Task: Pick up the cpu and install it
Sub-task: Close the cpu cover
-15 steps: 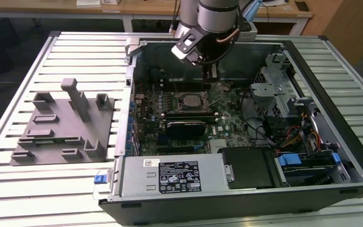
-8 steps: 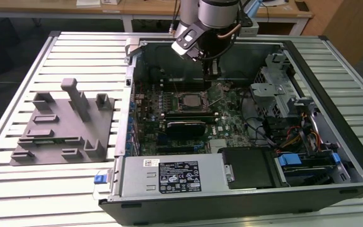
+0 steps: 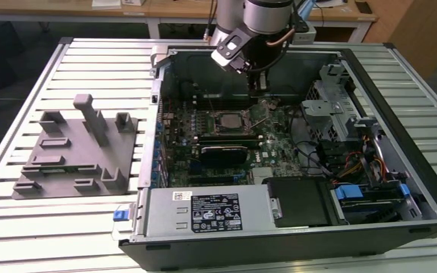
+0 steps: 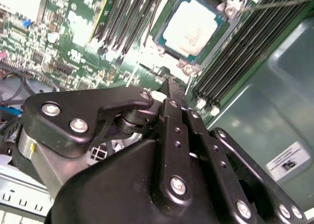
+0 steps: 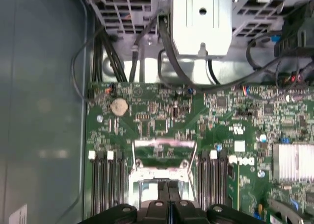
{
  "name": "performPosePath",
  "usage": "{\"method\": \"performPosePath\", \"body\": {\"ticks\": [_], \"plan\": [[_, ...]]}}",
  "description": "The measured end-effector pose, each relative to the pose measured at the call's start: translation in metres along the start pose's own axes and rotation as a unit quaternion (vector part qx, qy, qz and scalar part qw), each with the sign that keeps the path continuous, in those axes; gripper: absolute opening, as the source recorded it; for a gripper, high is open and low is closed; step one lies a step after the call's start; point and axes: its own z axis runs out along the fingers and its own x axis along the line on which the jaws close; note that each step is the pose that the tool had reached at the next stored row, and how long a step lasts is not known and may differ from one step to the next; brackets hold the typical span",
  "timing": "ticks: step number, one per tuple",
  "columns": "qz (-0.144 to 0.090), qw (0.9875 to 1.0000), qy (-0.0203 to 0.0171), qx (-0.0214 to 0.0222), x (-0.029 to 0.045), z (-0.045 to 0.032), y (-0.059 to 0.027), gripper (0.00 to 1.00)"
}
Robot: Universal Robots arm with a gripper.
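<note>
The cpu (image 4: 192, 27) is a pale silver square lying flat in the metal socket frame (image 4: 223, 11) on the green motherboard (image 3: 272, 145). In the exterior view the cpu (image 3: 229, 120) sits mid-board inside the open computer case. My gripper (image 3: 258, 86) hangs a little above the board, just behind the socket toward the case's back wall. Its black fingers (image 4: 169, 104) are pressed together with nothing between them, and in the second wrist view the tips (image 5: 169, 186) stop short of the socket frame (image 5: 162, 160), clear of the cpu.
The socket's thin wire lever (image 4: 279, 3) sticks out sideways. Memory slots (image 4: 230, 52) flank the socket. A black glossy module (image 3: 222, 152), the power supply (image 3: 203, 211), a drive cage (image 3: 332, 108) and loose cables (image 3: 355, 165) crowd the case. A grey fixture (image 3: 74, 153) lies at the exterior view's left.
</note>
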Motion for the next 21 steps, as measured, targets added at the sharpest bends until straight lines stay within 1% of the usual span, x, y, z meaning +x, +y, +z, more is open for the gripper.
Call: {"method": "performPosePath", "body": {"ticks": [13, 21], "plan": [[0.0, 1.0, 0.0, 0.0028, 0.0002, 0.0025, 0.0371, 0.11], [0.0, 1.0, 0.0001, 0.0033, 0.0003, 0.0077, 0.0515, 0.11]]}}
